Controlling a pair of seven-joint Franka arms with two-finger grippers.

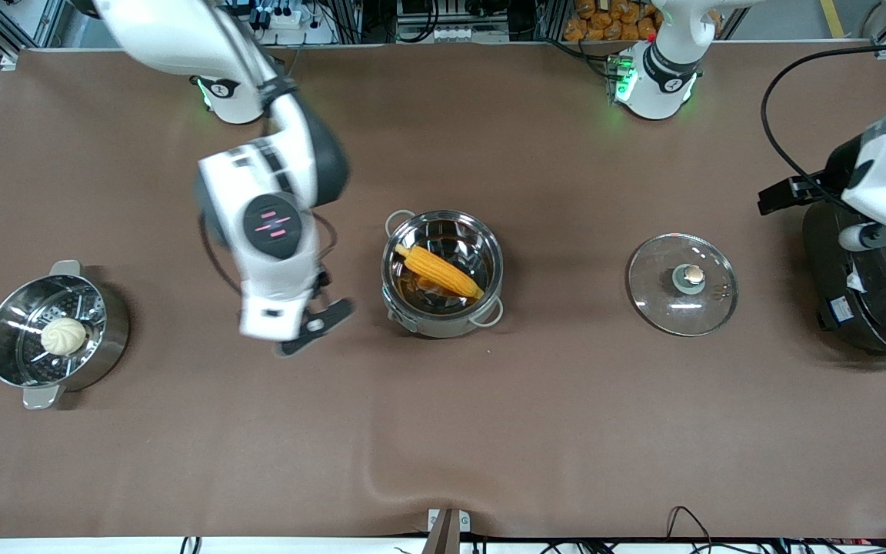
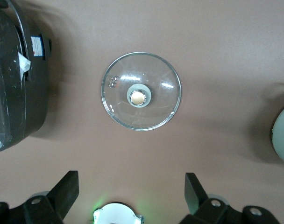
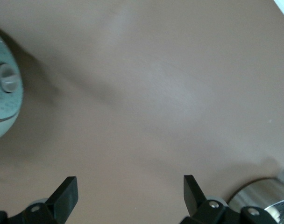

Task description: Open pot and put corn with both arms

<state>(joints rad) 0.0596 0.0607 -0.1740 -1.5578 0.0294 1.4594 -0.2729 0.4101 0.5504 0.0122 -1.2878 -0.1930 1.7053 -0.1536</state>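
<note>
The corn (image 1: 441,271) lies inside the pot (image 1: 443,323) at frame centre, so the right gripper (image 1: 312,323) hangs wide open and empty. The lid (image 1: 681,285) rests at centre right, knob up, set aside; the left gripper (image 2: 130,196) is also wide open and holds nothing.

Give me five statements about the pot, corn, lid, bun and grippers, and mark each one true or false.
1. The corn lies inside the pot. True.
2. The glass lid sits on the pot. False: it lies flat on the table, beside the pot toward the left arm's end.
3. The right gripper holds the corn. False: it is open and empty, over bare table between the pot and the steamer basket.
4. The bun rests in the steamer basket. True.
5. The left gripper is shut on the lid's knob. False: it is open, up in the air by the dark cooker, clear of the lid.
</note>
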